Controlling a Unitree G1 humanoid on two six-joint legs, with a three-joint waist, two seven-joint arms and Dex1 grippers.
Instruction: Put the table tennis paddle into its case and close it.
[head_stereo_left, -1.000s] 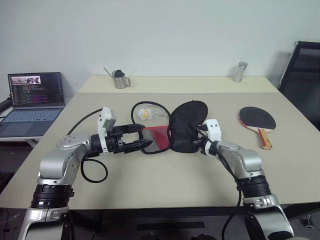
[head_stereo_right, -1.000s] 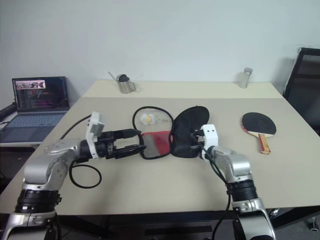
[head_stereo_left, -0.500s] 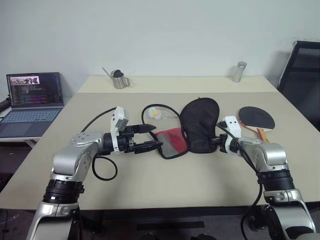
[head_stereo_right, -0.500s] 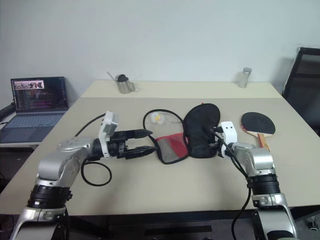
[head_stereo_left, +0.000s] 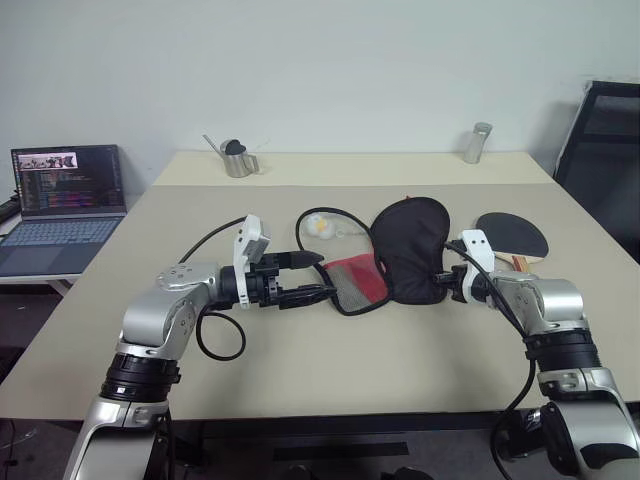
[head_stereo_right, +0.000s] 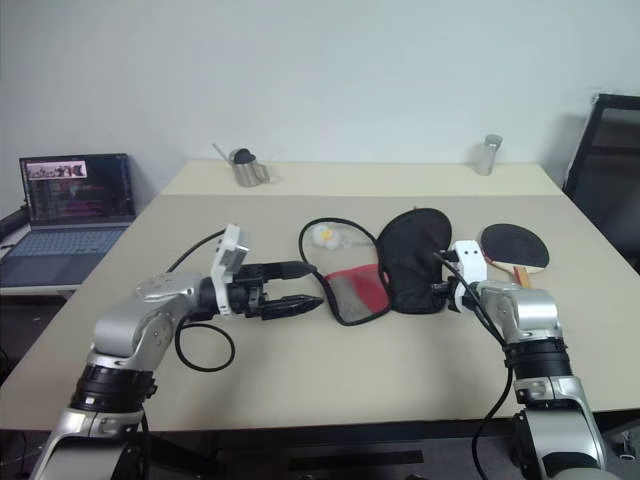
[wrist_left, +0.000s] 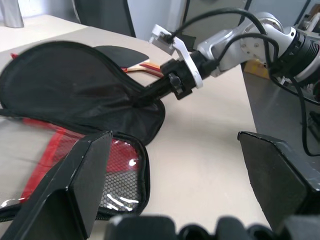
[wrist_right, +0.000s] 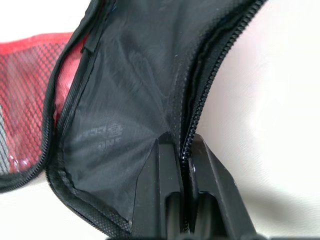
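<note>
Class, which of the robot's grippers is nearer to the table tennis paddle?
Right. The right gripper pinches the case edge just beside the table tennis paddle; the left gripper hovers open at the case's far, red-mesh side.

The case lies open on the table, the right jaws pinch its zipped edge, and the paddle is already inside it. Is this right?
Not quite. The paddle is not inside the case: it lies on the table beside it, on the robot's right, as the left eye view shows. The rest holds: the case lies open, and the right gripper has its jaws pinched on the zipped edge, as the right wrist view shows.
</note>
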